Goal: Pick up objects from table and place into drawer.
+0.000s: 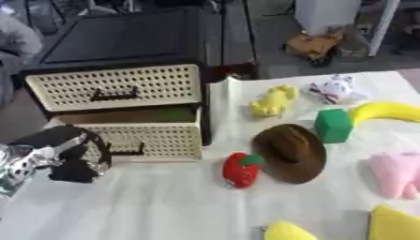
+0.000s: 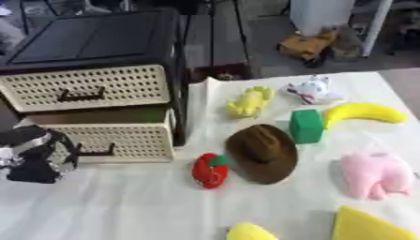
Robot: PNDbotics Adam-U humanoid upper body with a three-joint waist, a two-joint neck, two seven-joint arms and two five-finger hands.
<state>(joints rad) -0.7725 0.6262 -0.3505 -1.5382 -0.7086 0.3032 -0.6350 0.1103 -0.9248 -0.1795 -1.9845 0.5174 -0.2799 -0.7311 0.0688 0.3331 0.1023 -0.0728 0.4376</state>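
Observation:
A cream perforated drawer unit stands at the left. Its upper drawer (image 1: 115, 86) is closed and its lower drawer (image 1: 156, 138) is pulled out, with a green patch showing inside at the back right. My left hand (image 1: 62, 157), black and silver, hovers just left of the lower drawer's dark handle (image 1: 130, 150); it is blurred. On the white table lie a red apple toy (image 1: 240, 169), a brown hat (image 1: 288, 152), a green block (image 1: 332, 125), a yellow banana (image 1: 386, 111), a yellow plush (image 1: 273, 101), a white plush (image 1: 336, 89) and a pink plush (image 1: 395, 173). My right hand shows in neither view.
Two yellow things (image 2: 250, 232) (image 2: 369, 227) lie at the table's front edge. A black cabinet top (image 2: 90, 40) sits behind the drawers. Beyond the table, a brown cardboard box lies on the floor. A grey sleeve (image 1: 15, 44) shows at the far left.

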